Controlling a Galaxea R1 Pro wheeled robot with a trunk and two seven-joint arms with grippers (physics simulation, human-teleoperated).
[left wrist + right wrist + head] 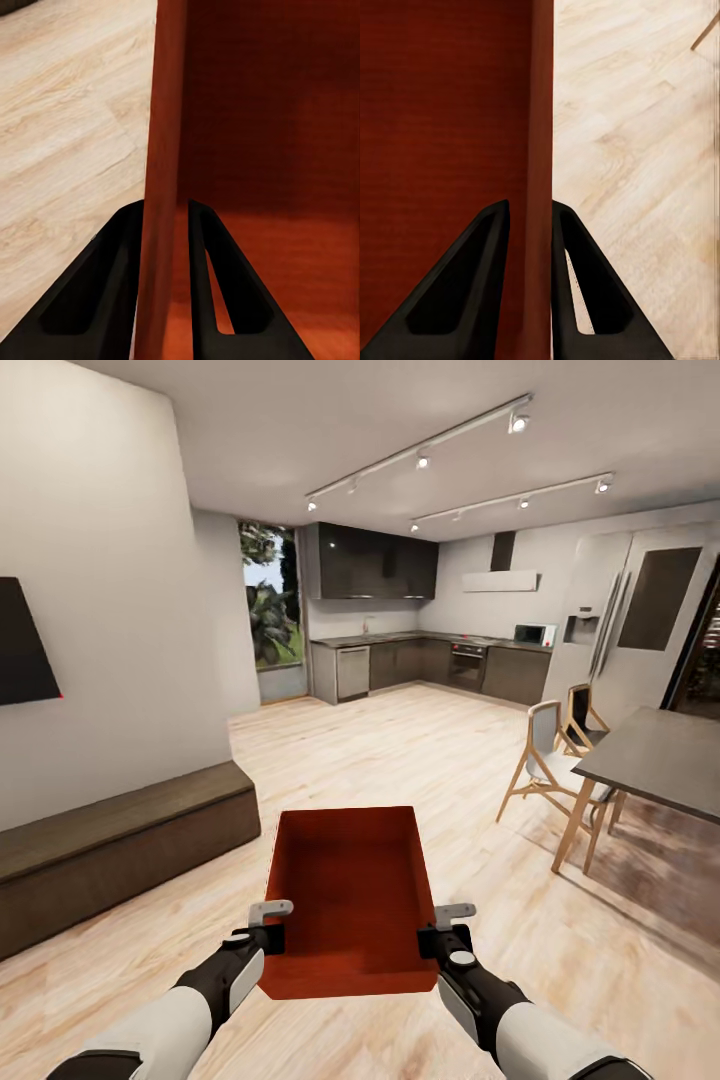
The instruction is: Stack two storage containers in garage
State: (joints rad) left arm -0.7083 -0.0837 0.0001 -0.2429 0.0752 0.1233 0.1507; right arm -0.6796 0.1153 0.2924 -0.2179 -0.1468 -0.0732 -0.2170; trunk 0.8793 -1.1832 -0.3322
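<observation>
A: Nearest stuff first. Grippers?

B: Left gripper (268,926) clamped on the left wall of the storage container (346,895), near its close end. Wrist view confirms: left gripper (164,225) has one finger inside the storage container (262,150), one outside, wall pinched between. Right gripper (446,928) same deal on the right wall; in its wrist view the right gripper (530,225) straddles the wall of the storage container (442,135), fingers tight on both faces.

A: Where's the bin?

B: Held up between both arms, centre of the head view, clear of the wood floor (420,760). Open top, red-orange, nothing inside. Long axis points away from the robot. Wood floor (67,127) shows below it past the left wall, and wood floor (630,150) past the right wall.

A: Further out?

B: Long low dark cabinet (110,850) on the left against the white wall, black TV (22,645) above it, cut off by the frame edge. Right side: grey dining table (660,755) with two wooden chairs (545,760) at its left edge. Far end: dark kitchen cabinets (420,665), window (270,600) with plants outside, pale fridge (625,620), ceiling track lights (430,455).

A: Second container?

B: Can't tell.
</observation>
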